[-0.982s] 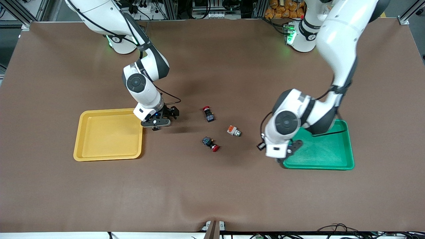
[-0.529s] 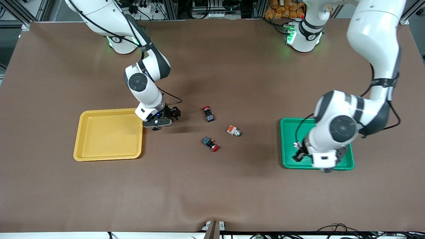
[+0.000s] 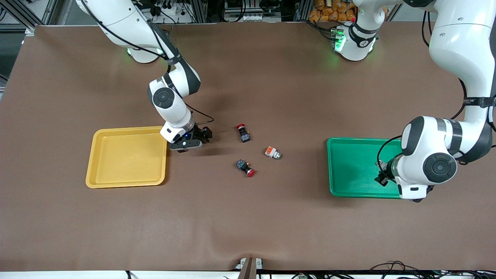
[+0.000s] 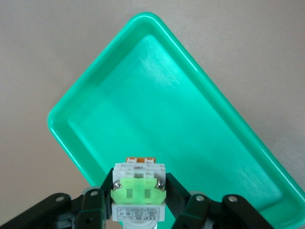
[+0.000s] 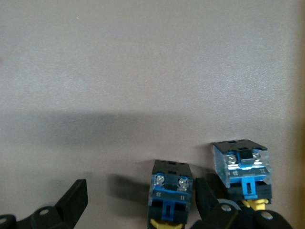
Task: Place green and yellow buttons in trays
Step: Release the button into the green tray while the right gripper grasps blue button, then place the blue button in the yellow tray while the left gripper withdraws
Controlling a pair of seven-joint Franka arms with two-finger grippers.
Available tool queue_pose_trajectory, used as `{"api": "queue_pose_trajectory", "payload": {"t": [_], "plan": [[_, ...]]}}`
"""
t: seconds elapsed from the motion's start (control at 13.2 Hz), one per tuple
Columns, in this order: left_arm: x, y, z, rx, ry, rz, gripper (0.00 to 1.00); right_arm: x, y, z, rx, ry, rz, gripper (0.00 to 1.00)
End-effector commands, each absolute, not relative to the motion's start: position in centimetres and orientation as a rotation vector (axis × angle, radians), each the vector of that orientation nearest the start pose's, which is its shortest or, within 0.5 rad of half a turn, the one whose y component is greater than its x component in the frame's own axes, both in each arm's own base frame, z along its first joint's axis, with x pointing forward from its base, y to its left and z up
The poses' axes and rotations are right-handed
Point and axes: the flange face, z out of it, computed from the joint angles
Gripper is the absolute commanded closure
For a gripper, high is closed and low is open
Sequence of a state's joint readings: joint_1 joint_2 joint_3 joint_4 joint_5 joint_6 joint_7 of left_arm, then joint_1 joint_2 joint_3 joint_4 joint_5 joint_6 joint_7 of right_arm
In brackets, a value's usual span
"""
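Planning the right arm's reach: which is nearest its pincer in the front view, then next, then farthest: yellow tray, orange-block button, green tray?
From the right pincer:
1. Yellow tray, right beside it.
2. Orange-block button, mid-table.
3. Green tray, at the left arm's end.

We see a broad table covered by a brown mat (image 3: 248,217), which lies flat at its edge nearest the front camera. Along the top of the front view run aluminium frame rails (image 3: 23,17), tangled cables (image 3: 170,7) and a pile of orange objects (image 3: 329,9). Green light glows on the arms' bases there
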State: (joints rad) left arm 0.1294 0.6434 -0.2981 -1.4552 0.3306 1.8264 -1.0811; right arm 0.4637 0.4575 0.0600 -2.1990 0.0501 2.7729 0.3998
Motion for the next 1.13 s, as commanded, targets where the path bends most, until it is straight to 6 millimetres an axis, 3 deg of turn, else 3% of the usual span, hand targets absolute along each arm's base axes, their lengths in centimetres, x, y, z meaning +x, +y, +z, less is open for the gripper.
{"api": "queue_pose_trajectory", "payload": {"t": [0.0,0.08,0.15,0.38,0.53,0.68,0.91,1.06], "plan": [[68.3,-5.4,30.8,-2.630,-1.135,0.169,0.20,48.6,28.4,18.2,-3.051,-0.139,-0.140,0.55],[68.3,-5.4,30.7,-2.624,-1.135,0.169,0.00,48.6,28.5,18.2,-3.051,-0.134,-0.137,0.96],[68.2,-5.8,30.6,-2.625,-1.126,0.166,0.00,48.6,28.4,18.3,-3.052,-0.127,-0.135,1.00],[68.2,-5.7,30.6,-2.624,-1.128,0.166,0.00,48.9,27.9,18.4,-3.055,-0.118,-0.130,1.00],[68.3,-5.8,30.7,-2.625,-1.127,0.164,0.00,49.1,27.7,19.8,-3.053,-0.118,-0.134,1.00],[68.3,-5.9,30.7,-2.627,-1.123,0.164,0.00,49.2,26.8,22.3,-3.085,-0.099,-0.045,1.00],[68.3,-6.0,30.7,-2.628,-1.121,0.162,0.00,49.7,26.1,27.8,-3.107,-0.120,0.022,1.00],[68.3,-6.4,30.9,-2.628,-1.130,0.155,0.00,50.9,23.0,30.4,-3.117,-0.178,0.081,1.00]]}}
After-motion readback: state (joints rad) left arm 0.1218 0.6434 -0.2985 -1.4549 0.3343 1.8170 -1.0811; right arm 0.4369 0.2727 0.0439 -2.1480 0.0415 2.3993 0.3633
